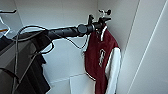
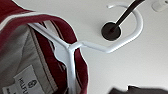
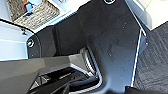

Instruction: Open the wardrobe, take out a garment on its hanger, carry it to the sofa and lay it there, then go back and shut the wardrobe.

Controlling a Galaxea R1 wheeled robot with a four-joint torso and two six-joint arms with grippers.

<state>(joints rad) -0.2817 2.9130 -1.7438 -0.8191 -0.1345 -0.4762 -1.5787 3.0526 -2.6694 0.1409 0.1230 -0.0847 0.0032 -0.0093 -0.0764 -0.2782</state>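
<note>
The wardrobe [image 1: 62, 10] stands open, showing its white interior. The garment [image 1: 100, 55], a maroon jacket with white sleeves, hangs at the inside right from a black peg [image 1: 106, 12]. My left arm reaches in from the left, and my left gripper [image 1: 98, 24] is right at the jacket's collar, just below the peg. In the left wrist view the white hanger [image 2: 72, 50] sits inside the maroon collar [image 2: 62, 27], and its hook [image 2: 136, 27] loops over the black peg [image 2: 111, 31].
A black garment [image 1: 37, 75] hangs at the wardrobe's left, under my arm, with another hanger [image 1: 3, 27] above it. A white door panel [image 1: 150, 50] stands at the right. The right wrist view shows a woven basket [image 3: 37, 15] and dark carpet [image 3: 155, 62].
</note>
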